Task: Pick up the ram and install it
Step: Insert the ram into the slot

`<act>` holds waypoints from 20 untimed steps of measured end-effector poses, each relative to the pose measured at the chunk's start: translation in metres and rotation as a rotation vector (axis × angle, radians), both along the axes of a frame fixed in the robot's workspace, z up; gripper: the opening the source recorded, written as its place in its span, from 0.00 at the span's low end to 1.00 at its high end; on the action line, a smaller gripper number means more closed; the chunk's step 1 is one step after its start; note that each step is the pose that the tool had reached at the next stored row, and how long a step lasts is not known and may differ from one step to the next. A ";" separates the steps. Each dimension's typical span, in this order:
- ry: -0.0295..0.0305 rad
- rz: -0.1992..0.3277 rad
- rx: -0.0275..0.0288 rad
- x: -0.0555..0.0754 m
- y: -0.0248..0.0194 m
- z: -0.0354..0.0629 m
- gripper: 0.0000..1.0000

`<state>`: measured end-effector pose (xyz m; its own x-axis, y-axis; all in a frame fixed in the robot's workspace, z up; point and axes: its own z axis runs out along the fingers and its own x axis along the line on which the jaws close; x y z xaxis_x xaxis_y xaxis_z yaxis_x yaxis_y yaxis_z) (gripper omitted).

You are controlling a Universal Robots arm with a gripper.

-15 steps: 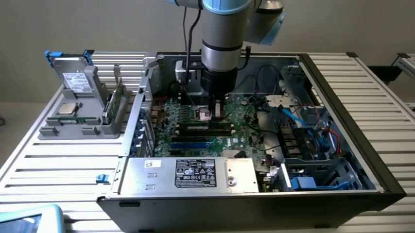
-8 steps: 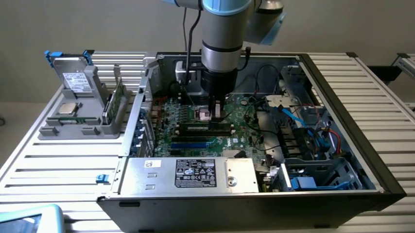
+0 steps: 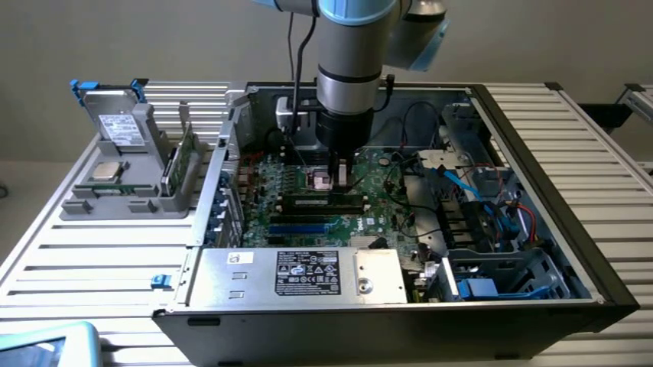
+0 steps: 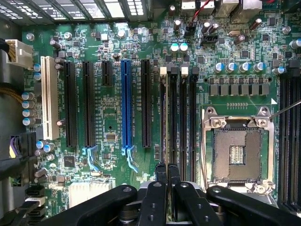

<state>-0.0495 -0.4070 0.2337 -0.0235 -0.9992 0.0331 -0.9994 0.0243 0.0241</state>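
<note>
**Shut gripper over the memory slots**

One arm carries one gripper (image 3: 341, 183) down into one open computer case (image 3: 531, 153) that sits on the slatted counter (image 3: 582, 115). Its two fingers (image 4: 162, 176) are pressed together with nothing between them, and their tips are at a bank of four memory slots (image 4: 178, 113). In the exterior view one ram (image 3: 324, 202), a long stick with dark chips, stands in those slots directly under the tips. Whether the tips touch it I cannot tell.

Just beside the gripper lies one open processor socket (image 4: 237, 150). On its other side run six expansion slots: one blue (image 4: 126, 101), one white (image 4: 46, 96) and four black. Cables (image 3: 449, 164) crowd the case close to the arm, and one labelled power supply (image 3: 306, 275) lies beside the board.

Well apart from the gripper, at the exterior view's left, one grey holder (image 3: 128, 202) carries one silver processor chip (image 3: 102, 170) and one green board (image 3: 176, 167) on edge.
</note>
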 end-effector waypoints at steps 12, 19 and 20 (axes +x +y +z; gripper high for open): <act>-0.0003 0.000 -0.0002 0.000 -0.0001 -0.0025 0.13; -0.0023 0.000 -0.0003 0.000 -0.0001 -0.0025 0.13; -0.0027 0.000 -0.0002 0.000 -0.0001 -0.0025 0.13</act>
